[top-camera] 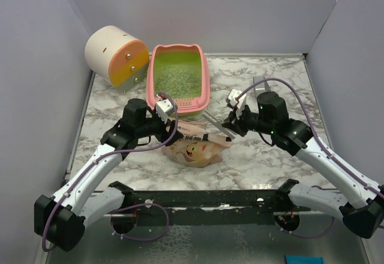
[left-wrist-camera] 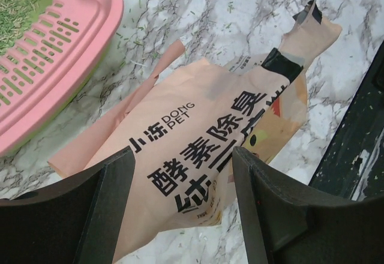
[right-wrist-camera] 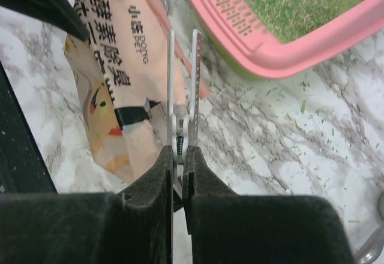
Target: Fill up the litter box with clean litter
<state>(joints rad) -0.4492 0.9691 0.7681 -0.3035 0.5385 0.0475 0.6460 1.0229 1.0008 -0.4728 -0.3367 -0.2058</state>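
While the left end effector [left-wrist-camera: 180, 167] hangs open over the pouch [left-wrist-camera: 198, 138] and the right end effector [right-wrist-camera: 180, 156] pinches a metal tool [right-wrist-camera: 195, 78], the box [top-camera: 204, 78], holding litter [top-camera: 177, 79], lies just beyond, lengthwise away, nearer the left arm.

Lab booth: plain walls [top-camera: 240, 12], marble table [top-camera: 252, 162]

Pouch [left-wrist-camera: 198, 150], tan, near middle of table | small black print: "DONG PET", after two small Chinese characters | large black characters: 酵素除臭 | next row cut off, unreadable | same print repeats in right wrist view
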